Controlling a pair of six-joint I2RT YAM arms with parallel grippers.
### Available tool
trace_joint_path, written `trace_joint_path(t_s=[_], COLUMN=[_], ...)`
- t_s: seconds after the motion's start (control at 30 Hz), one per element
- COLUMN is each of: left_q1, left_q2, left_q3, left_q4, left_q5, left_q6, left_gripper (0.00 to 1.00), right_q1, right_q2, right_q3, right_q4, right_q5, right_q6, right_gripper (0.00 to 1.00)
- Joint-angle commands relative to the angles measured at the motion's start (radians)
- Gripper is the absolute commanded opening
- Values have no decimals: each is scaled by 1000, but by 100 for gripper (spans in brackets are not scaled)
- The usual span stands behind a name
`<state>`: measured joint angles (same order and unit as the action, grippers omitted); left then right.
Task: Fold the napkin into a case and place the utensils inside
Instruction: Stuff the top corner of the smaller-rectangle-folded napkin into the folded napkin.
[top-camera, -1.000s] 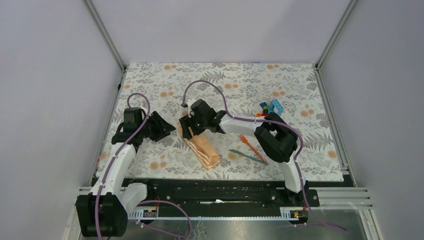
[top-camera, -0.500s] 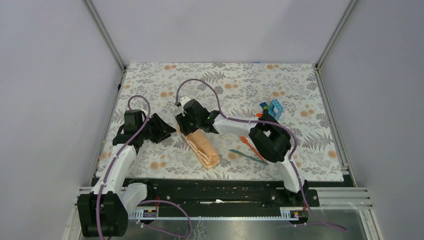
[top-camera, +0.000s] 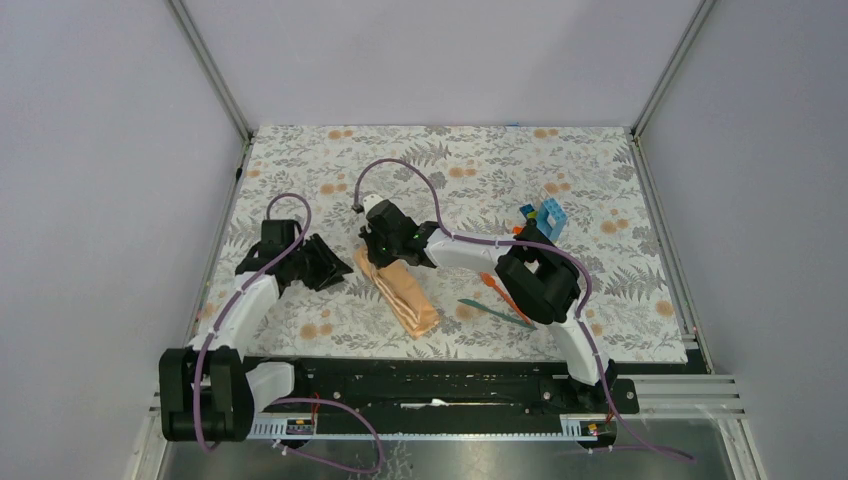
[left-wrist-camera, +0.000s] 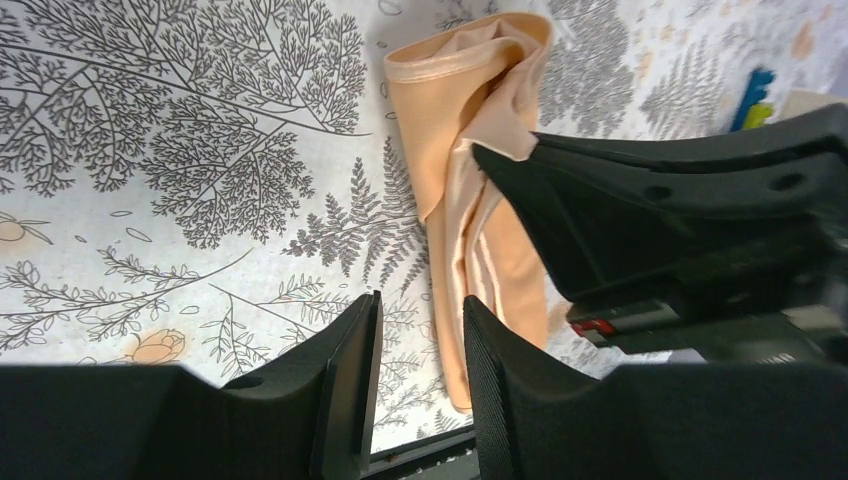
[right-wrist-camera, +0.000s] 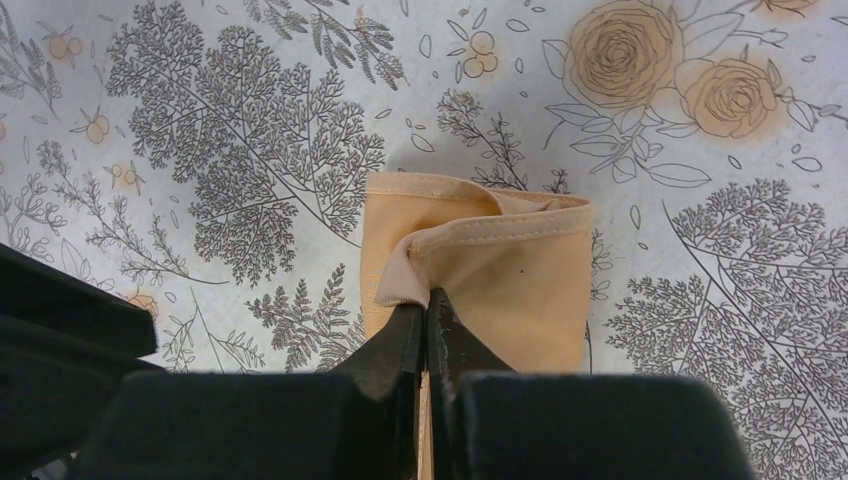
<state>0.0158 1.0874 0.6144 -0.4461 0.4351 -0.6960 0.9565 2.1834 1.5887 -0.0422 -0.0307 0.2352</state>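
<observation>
Right claw: your right gripper has its jaws pressed together on a raised fold of the peach-orange satin napkin; the pinch is at the cloth's far end, at the left corner of that fold as the wrist camera sees it
Left claw: your left gripper has its fingers apart with a narrow gap between them; nothing is in the gap; it sits just left of the napkin, not gripping it
Napkin: folded into a long narrow strip; it lies on the grey floral-patterned table mat, running diagonally from mid-table toward your near edge, between the two arms
Utensils: the slim orange plastic piece and the slim teal-blue plastic piece lie on the mat right of the napkin, apart from it; your right arm partly covers the orange one
Blocks: the cluster of multicoloured toy blocks sits farther back on the right
</observation>
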Motion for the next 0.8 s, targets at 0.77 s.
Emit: trace_joint_path(t_s=[0.77], left_q1=[-403], left_q2=[317], left_q3=[271], left_q4=[-17], left_q5=[-626], left_q6=[32], left_gripper=[20], right_q1=[-45], right_q2=[-168], right_q3=[-40], right_q4=[2], right_q5=[-12], right_q6=[174], right_gripper=[0])
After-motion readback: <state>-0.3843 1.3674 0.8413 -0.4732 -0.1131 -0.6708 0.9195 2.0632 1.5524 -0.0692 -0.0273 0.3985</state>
